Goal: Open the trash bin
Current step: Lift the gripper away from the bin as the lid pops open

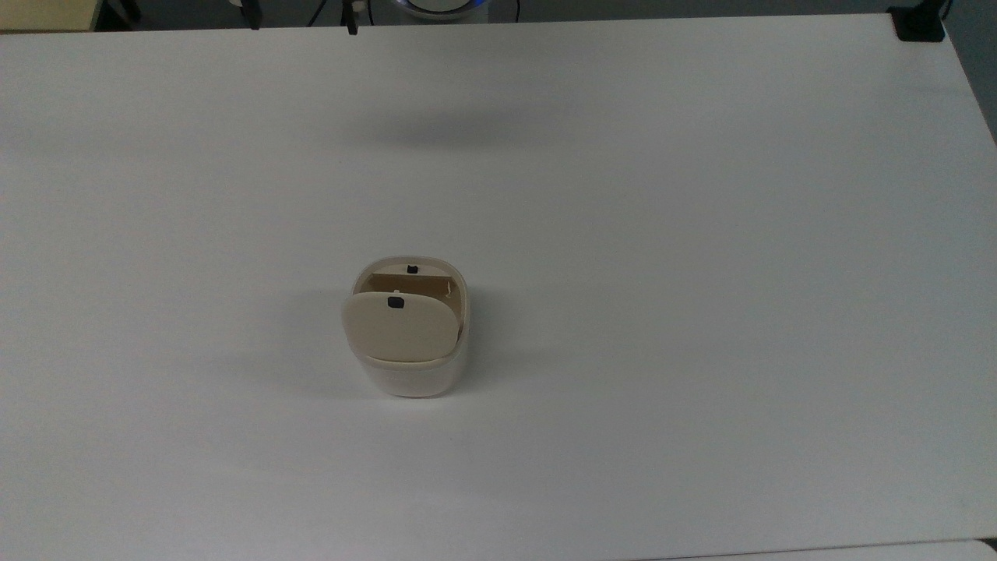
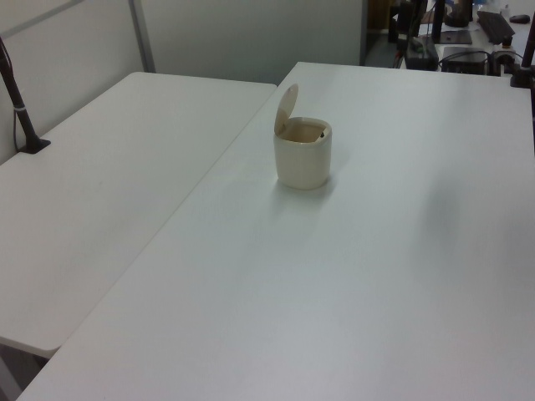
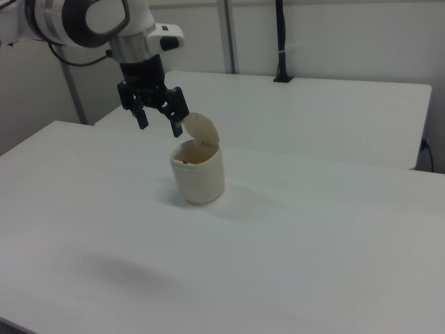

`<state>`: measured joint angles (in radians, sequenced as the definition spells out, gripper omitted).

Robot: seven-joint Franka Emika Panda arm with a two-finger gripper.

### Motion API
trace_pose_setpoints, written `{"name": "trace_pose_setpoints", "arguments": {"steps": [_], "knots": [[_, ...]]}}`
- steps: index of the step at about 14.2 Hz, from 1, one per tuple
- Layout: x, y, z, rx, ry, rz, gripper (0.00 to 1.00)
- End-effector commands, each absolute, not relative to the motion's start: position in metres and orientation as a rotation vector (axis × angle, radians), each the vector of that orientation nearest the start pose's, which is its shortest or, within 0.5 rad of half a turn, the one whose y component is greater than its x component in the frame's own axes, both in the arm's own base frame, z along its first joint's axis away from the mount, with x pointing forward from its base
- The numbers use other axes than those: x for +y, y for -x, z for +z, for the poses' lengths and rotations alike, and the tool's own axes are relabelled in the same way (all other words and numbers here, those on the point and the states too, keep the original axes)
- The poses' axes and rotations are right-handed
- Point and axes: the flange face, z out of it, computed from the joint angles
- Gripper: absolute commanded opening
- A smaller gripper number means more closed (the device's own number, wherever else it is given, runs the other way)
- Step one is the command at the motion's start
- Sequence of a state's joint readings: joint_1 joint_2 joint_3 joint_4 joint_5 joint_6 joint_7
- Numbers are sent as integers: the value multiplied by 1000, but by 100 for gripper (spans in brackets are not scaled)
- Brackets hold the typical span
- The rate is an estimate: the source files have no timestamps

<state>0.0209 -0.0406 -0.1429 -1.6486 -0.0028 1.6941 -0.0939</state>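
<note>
White desk (image 1: 701,234) fills the room's middle; a second desk (image 2: 100,184) butts against it. Trash bin (image 3: 198,172) stands mid-desk, lid (image 3: 202,129) tipped up, mouth open. Tool (image 3: 158,124) hangs above the desk, fingers spread wide, holding nothing. Pale partition wall (image 2: 242,33) behind.

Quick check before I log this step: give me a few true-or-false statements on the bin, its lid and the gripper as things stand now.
1. The trash bin stands upright on the table. True.
2. The lid is shut flat over the opening. False: it is tipped up and the inside shows.
3. The gripper holds the lid. False: its fingers are spread with nothing between them.
4. In the right view, the gripper is to the left of the lid, above the table. True.
5. The bin lies on its side. False: it stands upright.
</note>
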Motion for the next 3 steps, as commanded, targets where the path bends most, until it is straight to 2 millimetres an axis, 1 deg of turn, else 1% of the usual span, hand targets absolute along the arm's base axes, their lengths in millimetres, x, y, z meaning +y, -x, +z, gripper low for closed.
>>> {"name": "trace_pose_setpoints", "arguments": {"steps": [1,3], "knots": [[-70,-539,620,7,3138,-113,100],[-71,-539,620,5,3140,-111,100]]}}
